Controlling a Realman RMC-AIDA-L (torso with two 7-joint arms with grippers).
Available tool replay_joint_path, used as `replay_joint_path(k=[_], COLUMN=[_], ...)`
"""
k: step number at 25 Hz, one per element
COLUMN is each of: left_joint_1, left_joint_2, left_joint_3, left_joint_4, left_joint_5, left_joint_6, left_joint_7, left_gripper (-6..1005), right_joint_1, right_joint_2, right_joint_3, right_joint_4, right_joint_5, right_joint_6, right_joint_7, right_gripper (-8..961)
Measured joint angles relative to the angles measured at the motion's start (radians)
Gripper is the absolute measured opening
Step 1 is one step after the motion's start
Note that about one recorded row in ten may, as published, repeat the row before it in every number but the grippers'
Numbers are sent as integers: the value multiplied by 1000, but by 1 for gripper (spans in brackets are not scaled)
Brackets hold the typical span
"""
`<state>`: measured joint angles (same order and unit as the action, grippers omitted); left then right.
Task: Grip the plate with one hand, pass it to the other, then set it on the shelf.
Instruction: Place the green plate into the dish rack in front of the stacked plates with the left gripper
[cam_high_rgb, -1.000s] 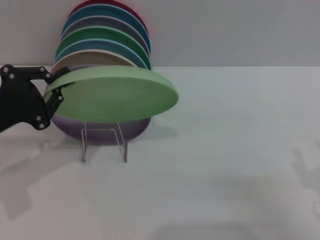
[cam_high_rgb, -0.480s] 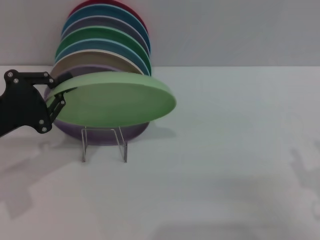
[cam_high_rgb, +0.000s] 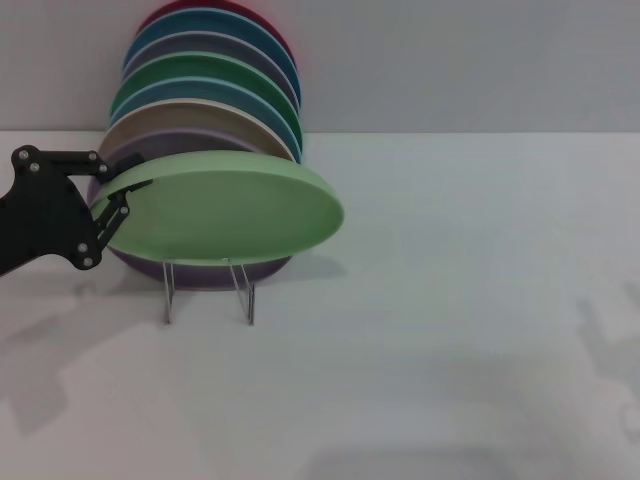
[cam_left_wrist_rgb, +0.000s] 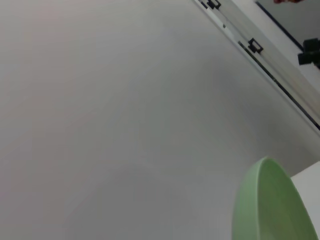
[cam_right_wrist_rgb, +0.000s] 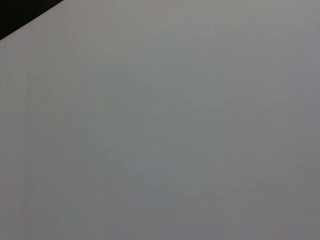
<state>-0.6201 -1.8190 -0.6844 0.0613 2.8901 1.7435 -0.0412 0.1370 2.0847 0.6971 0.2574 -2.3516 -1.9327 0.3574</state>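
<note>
Nearest the head camera: bare white desk (cam_high_rgb: 420, 380), faint shadows on it at both sides.

Next back, thin metal wire rack (cam_high_rgb: 208, 292) standing on the desk left of centre; its front loop shows as two thin uprights under the plates.

Pale mint-green plate (cam_high_rgb: 222, 208) sits above that loop, tilted with its face toward the camera and its right edge reaching past the rack. Its lower edge overlaps the loop's top; cannot tell whether it touches the rack.

Left end effector (cam_high_rgb: 112, 195) comes in from the left edge of the head view, black linkage, fingers clamped on the mint plate's left rim (one finger over the rim, one below it). Left wrist view shows only the plate's rim (cam_left_wrist_rgb: 267, 205) at one corner against a plain grey surface, and a pale ledge with dark clips.

Behind the mint plate, a lavender plate (cam_high_rgb: 150, 262) peeks out below and left, then a row of upright plates leaning back: beige (cam_high_rgb: 190, 118), blue (cam_high_rgb: 200, 92), dark green (cam_high_rgb: 190, 68), grey-lavender, teal, and a red one (cam_high_rgb: 215, 6) at the rear, near the wall.

Right end effector: not visible in any view; right wrist view shows only a blank grey surface with a dark corner.
</note>
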Motion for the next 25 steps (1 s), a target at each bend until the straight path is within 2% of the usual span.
replay_joint_path(k=[7,9,10,14,22,25], left_joint_1=[-1,-1,1,-1,-4,5], left_joint_2=[-7,-15,-31,-46,-49,-53], left_joint_3=[15,9,-6,-15,-44,-51], left_joint_4=[4,4,3,3,-2,-1], left_joint_5=[0,0,-3,-6,-9,-10], left_joint_6=[-28,-43,-66,-100,-116,-112], left_joint_7=[-17,-19,-17,-11,-50,-38], left_gripper=[119,119,120,122,125,247], right_joint_1=[0,-3,-4,-9,-2,2], right_joint_2=[0,0,-1,-2,-5,-5], right_joint_3=[-6,-12,-12,-12,-11,-11], right_joint_4=[1,1,2,1,-2,-4], right_joint_5=[0,0,0,0,2,2], right_joint_6=[-3,-9,-13,-31,-42,-42], right_joint_7=[0,0,0,0,0,0], right_gripper=[714,714,714,714,713,713])
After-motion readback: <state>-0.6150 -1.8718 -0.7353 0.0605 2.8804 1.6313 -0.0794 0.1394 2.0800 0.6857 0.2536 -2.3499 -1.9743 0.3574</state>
